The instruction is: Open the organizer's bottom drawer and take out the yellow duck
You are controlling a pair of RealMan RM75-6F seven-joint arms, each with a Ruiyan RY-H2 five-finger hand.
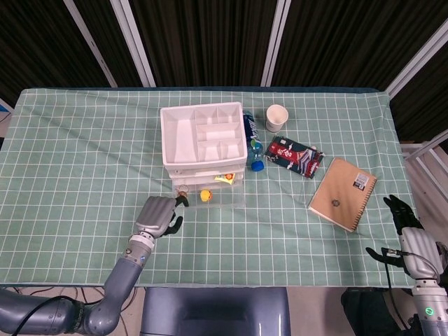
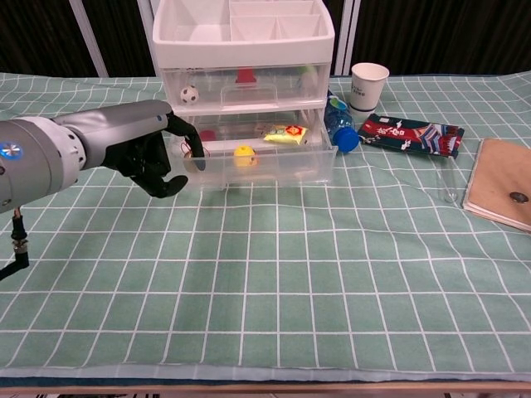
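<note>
We see the left hand [image 2: 153, 157] at the near-left corner of the bottom drawer [image 2: 265, 170], fingers curled, one fingertip hooked over the drawer's front edge. So it grips the drawer rim, as far as the chest view shows. The drawer sits pulled well out of the organizer [image 1: 203, 136] toward us. The yellow duck [image 2: 243, 152] sits inside the open drawer, left of middle, near the front wall. A yellow packet [image 2: 286, 133] lies further back and to the right in the same drawer, and a small red thing [image 2: 207, 135] at the far left; we cannot tell what it is. The right hand [image 1: 409, 241] hangs off the near right table edge, fingers apart, holding nothing, well away from everything.

Risks as we judge them:
- Pulling more could drag the drawer right out of its frame and tip it, spilling the duck. The pull is at one corner, so the drawer could also skew and jam.
- The light organizer could slide forward on the cloth [image 2: 290, 274], since nothing braces it.
- Letting go and reaching in: the fingers are bulky against the drawer walls, so the duck could get knocked back under the upper drawer [image 2: 249, 87], out of reach.
- The duck is small and round, likely to slip or roll from a pinch.
- The packet could be grabbed by mistake.

The bottle [image 2: 340, 128] beside the drawer's right end could get bumped if the drawer swings.
</note>
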